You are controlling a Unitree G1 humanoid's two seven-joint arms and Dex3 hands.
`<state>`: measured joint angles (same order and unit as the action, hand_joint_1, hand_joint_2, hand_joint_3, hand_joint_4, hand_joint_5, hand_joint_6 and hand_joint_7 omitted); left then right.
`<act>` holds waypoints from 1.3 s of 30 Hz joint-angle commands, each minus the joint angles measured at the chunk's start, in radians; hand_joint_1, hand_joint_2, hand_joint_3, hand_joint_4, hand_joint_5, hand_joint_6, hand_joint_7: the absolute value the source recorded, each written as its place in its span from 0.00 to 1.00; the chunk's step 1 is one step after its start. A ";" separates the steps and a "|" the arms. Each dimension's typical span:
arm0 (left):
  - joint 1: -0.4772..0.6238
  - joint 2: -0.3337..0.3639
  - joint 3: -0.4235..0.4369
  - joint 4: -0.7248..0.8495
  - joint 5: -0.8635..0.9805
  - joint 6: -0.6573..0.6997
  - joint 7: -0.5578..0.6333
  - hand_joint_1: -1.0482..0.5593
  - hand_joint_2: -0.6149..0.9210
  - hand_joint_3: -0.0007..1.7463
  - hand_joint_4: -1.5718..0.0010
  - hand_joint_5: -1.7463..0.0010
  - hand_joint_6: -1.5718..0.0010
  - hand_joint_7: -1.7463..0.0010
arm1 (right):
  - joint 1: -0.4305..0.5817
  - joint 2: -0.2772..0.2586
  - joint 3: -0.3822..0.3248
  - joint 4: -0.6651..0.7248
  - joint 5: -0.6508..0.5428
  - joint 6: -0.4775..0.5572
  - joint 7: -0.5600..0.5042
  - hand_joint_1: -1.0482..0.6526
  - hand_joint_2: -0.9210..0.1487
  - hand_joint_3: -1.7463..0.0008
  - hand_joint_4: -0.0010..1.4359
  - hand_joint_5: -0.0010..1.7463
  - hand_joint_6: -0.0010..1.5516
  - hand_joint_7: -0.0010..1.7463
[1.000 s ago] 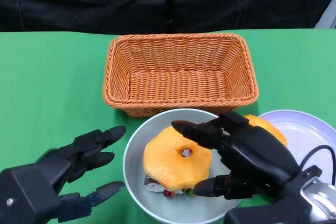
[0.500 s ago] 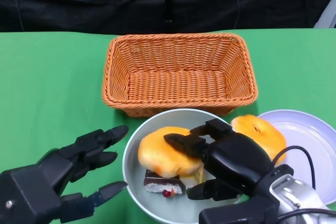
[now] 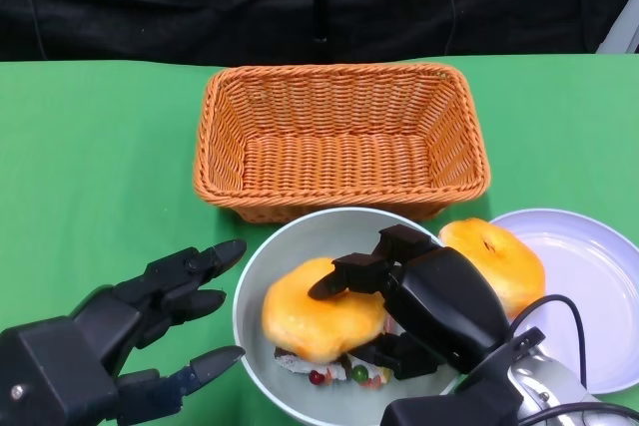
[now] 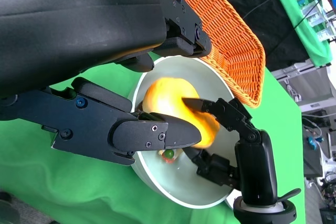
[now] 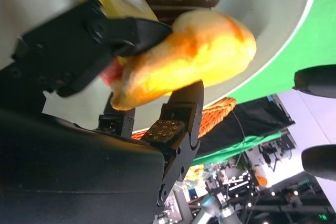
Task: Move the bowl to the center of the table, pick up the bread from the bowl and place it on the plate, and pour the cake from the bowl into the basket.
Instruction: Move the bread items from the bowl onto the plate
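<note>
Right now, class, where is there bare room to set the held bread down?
The plate is bare right of the bread already on its left edge. The basket is empty. The bowl is crowded by cake and the right hand.

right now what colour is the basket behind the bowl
Orange woven wicker basket, clearest in the head view.

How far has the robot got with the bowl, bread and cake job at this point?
Looks done: the bowl sits mid-table in front of the basket, and one bread lies on the plate. In hand: the right hand grips a second bread inside the bowl. The left hand hovers open beside the bowl. Left: plating that bread and pouring the cake; the basket holds nothing.
</note>
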<state>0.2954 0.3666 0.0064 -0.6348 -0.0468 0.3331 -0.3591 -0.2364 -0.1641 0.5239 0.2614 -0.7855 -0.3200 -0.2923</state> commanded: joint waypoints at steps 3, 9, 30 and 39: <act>-0.005 0.004 0.007 -0.004 0.002 -0.002 0.005 0.32 1.00 0.21 0.92 0.68 0.80 1.00 | 0.032 -0.011 -0.019 -0.063 0.019 0.022 0.036 0.53 0.58 0.17 0.65 1.00 0.51 0.85; -0.005 0.003 0.007 -0.007 0.002 0.011 0.007 0.33 1.00 0.20 0.92 0.68 0.79 1.00 | 0.062 -0.016 -0.040 -0.179 0.023 0.051 0.084 0.54 0.54 0.23 0.64 1.00 0.51 0.85; 0.006 0.007 0.002 0.012 0.008 -0.011 -0.002 0.34 1.00 0.21 0.93 0.67 0.80 1.00 | 0.198 -0.030 -0.307 -0.517 0.307 -0.065 0.126 0.56 0.77 0.00 0.72 1.00 0.54 0.93; 0.017 0.018 0.015 0.018 0.001 -0.032 -0.011 0.34 1.00 0.21 0.93 0.67 0.80 1.00 | 0.242 -0.035 -0.395 -0.552 0.336 -0.115 0.118 0.59 0.76 0.00 0.74 1.00 0.58 0.89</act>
<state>0.3067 0.3709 0.0098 -0.6269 -0.0430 0.3138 -0.3595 -0.0025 -0.1899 0.1568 -0.2649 -0.4769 -0.4269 -0.1781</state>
